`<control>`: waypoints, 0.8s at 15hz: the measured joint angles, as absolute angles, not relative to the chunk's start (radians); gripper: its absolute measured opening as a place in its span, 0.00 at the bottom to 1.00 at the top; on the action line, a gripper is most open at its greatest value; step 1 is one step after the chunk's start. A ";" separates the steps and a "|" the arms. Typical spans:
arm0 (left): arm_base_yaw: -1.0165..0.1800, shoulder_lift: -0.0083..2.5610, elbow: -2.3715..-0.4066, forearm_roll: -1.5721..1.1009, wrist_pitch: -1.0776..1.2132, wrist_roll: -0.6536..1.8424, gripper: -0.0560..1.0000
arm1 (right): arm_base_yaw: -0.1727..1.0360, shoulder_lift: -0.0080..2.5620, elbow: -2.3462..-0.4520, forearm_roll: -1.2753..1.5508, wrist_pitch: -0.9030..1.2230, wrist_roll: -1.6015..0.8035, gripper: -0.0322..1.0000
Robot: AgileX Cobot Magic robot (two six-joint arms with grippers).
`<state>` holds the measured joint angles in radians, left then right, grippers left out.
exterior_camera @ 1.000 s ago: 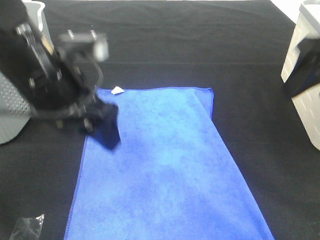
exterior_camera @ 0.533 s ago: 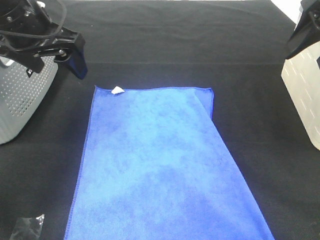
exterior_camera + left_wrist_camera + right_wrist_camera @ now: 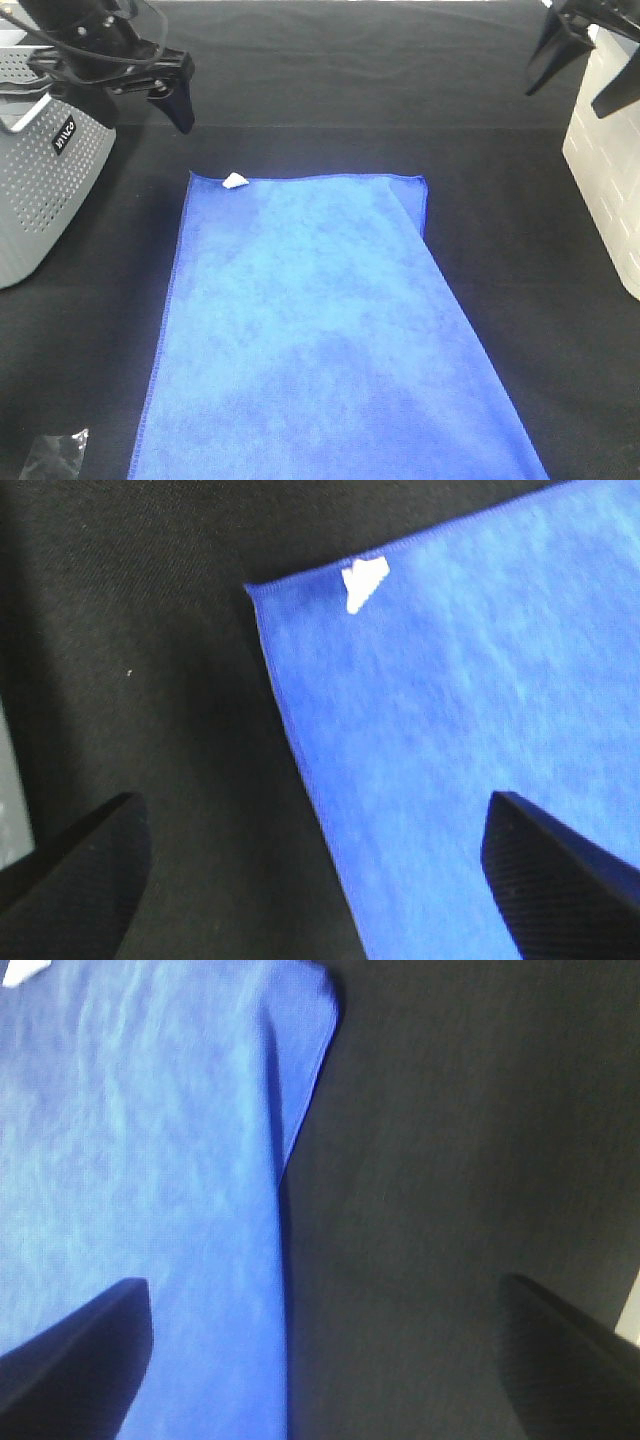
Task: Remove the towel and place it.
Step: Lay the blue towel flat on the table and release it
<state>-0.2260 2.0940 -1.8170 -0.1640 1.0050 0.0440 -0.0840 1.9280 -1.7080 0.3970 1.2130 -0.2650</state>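
The blue towel (image 3: pixel 330 330) lies spread flat on the black table, its white tag (image 3: pixel 235 181) at the far left corner. My left gripper (image 3: pixel 140 98) is open and empty, raised beyond that corner, next to the grey basket (image 3: pixel 40 190). My right gripper (image 3: pixel 580 75) is open and empty, raised at the far right, beyond the towel's far right corner. The left wrist view shows the towel (image 3: pixel 480 730), the tag (image 3: pixel 365 580) and the gripper (image 3: pixel 315 880) apart from them. The right wrist view shows the towel (image 3: pixel 140 1160) with its corner folded under, below the gripper (image 3: pixel 320 1360).
The perforated grey basket stands at the left edge. A white slotted container (image 3: pixel 612 180) stands at the right edge. A crumpled clear plastic scrap (image 3: pixel 55 455) lies at the near left. Black cloth (image 3: pixel 330 90) covers the table.
My left gripper has lifted off the towel's far left area and moved back toward the basket. My right gripper has moved back and a little left at the far right. The towel has not moved.
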 joint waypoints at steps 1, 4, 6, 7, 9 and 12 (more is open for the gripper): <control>-0.213 2.154 -1.878 -0.177 1.025 0.044 0.83 | -0.084 1.974 -1.746 0.397 1.213 -0.265 0.87; -0.196 2.260 -1.972 -0.188 1.043 0.044 0.83 | -0.086 2.054 -1.812 0.382 1.220 -0.261 0.87; -0.180 2.348 -2.039 -0.201 1.047 0.044 0.83 | -0.086 2.109 -1.875 0.391 1.224 -0.259 0.87; -0.171 2.380 -2.069 -0.220 1.052 0.044 0.83 | -0.085 2.126 -1.898 0.399 1.224 -0.253 0.87; -0.161 2.402 -2.101 -0.256 1.066 0.057 0.83 | -0.061 2.144 -1.940 0.356 1.224 -0.244 0.87; -0.160 2.402 -2.137 -0.279 1.074 0.076 0.83 | 0.014 2.178 -2.008 0.222 1.221 -0.206 0.87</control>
